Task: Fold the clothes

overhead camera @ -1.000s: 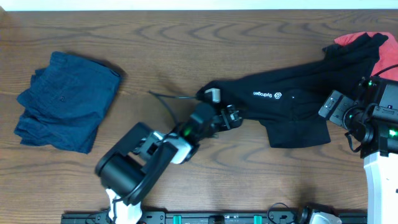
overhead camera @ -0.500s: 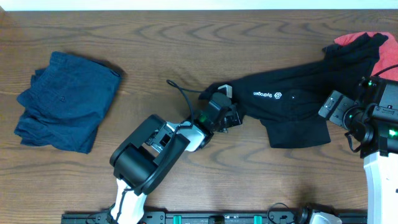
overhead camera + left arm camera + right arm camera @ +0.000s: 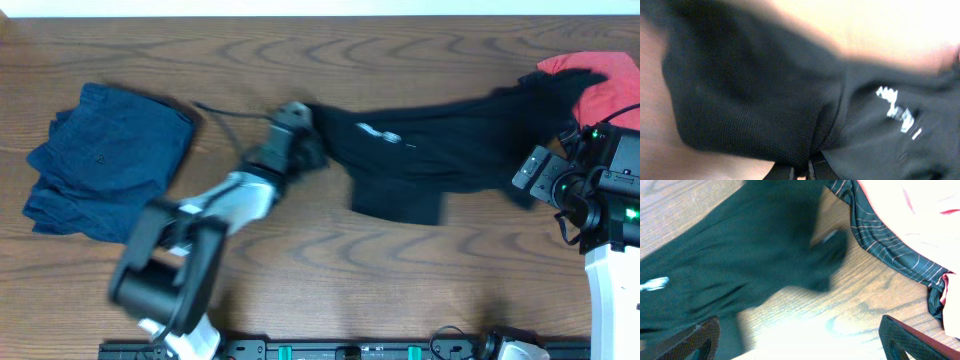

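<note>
Black shirt (image 3: 450,150) lies lengthwise left-right, left gripper (image 3: 801,170) pinching its end, right gripper (image 3: 800,342) spread.

Pretty much everything is taken up by a dark brown wooden table (image 3: 420,300), heavy wavy grain all over it. A thin white strip (image 3: 300,7) is seen past the far edge from overhead, can't be told if that's wall or floor. A black rail (image 3: 330,352) is fixed along the near edge. In the right wrist view a washed-out bright glare (image 3: 790,340) is thrown across the wood
</note>
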